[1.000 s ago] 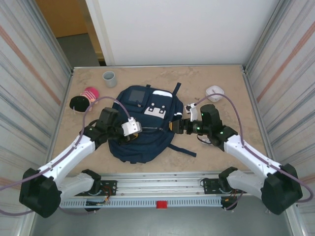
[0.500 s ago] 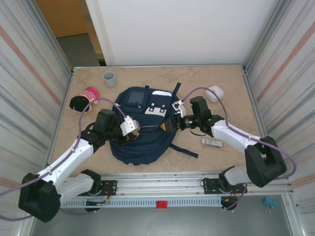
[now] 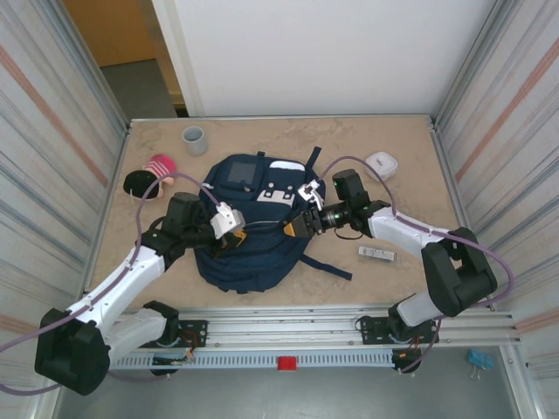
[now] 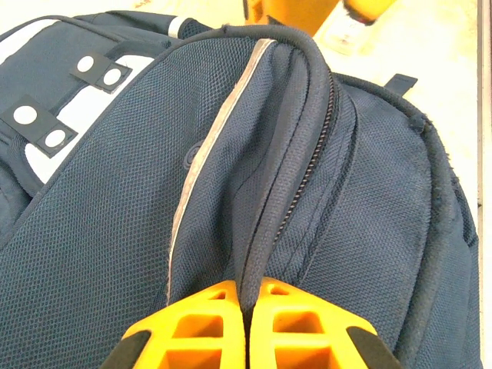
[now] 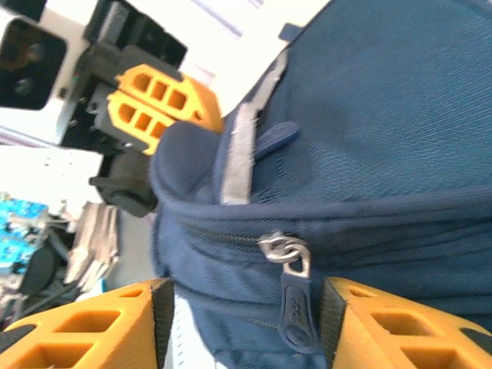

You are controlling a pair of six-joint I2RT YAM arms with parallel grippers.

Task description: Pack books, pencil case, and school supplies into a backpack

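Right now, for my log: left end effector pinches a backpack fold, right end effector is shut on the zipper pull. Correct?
No: the right wrist view shows the right end effector open, straddling the zipper pull. The left end effector does pinch the backpack.

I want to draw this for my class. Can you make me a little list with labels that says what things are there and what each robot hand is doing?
backpack: navy, lying flat, a gripper at each side
left gripper: shut, pinching a fold of the backpack
right gripper: open, one finger on each side of the zipper pull
grey cup: upright, beyond the backpack on the left
white object: beyond the backpack on the right, untouched
flat white item: lying right of the backpack
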